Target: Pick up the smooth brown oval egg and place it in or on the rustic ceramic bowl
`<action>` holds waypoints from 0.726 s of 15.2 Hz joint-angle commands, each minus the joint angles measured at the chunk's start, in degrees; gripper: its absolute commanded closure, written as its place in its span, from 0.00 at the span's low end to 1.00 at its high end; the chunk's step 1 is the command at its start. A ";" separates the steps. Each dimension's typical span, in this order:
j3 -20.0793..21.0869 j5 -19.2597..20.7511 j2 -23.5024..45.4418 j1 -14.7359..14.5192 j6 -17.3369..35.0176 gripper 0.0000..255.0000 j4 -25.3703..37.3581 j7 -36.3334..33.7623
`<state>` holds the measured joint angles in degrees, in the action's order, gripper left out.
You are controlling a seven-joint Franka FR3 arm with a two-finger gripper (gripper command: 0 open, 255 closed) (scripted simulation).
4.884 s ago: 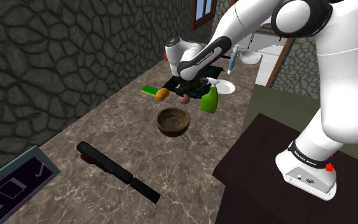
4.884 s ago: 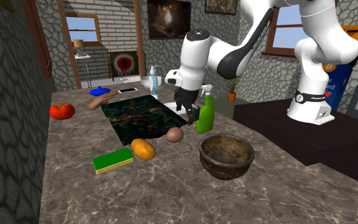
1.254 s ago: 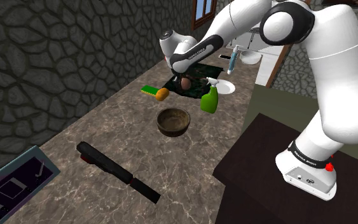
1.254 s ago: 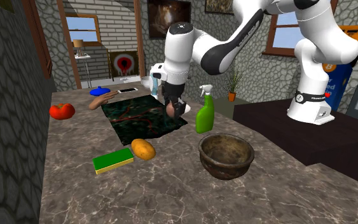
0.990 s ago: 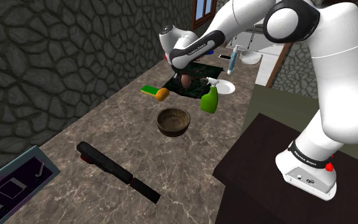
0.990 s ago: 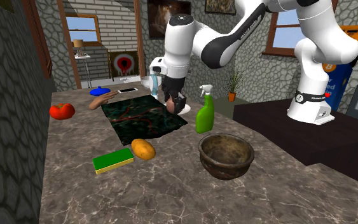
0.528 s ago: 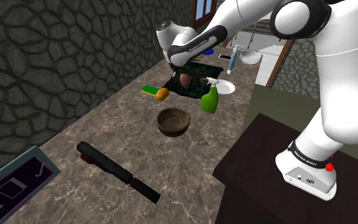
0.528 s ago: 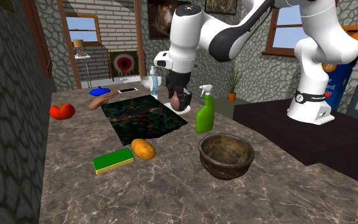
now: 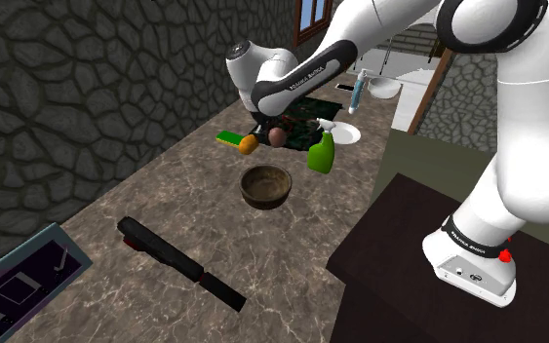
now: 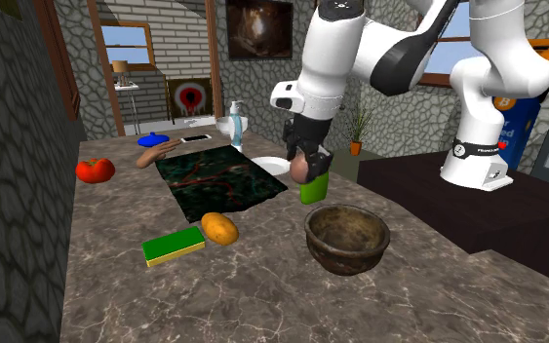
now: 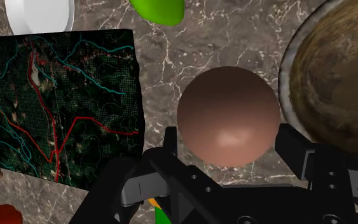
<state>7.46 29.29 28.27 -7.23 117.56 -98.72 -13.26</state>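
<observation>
A home kitchen: marble counter [image 9: 165, 195], dark map, stone walls [image 9: 67, 88], window [image 10: 126, 44].

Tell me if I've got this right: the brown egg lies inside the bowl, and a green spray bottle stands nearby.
Not inside the bowl: the second exterior view shows the fingers clasping the brown egg in the air beside it. The green spray bottle stands nearby.

Open air lies between the egg [image 10: 298, 168] in my gripper [image 10: 302, 173] and the bowl [image 10: 346, 258]; the green spray bottle [image 10: 313, 191] stands upright just beside them
</observation>
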 commanded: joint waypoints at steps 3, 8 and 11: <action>1.66 -0.51 -1.70 -3.20 -1.68 1.00 -1.85 -4.32; 3.77 -1.23 -2.61 -7.23 -3.71 1.00 -2.98 -9.69; 3.91 -0.95 -1.80 -7.83 -2.97 1.00 -3.32 -10.93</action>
<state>11.37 28.17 26.21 -14.89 114.11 -101.68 -23.66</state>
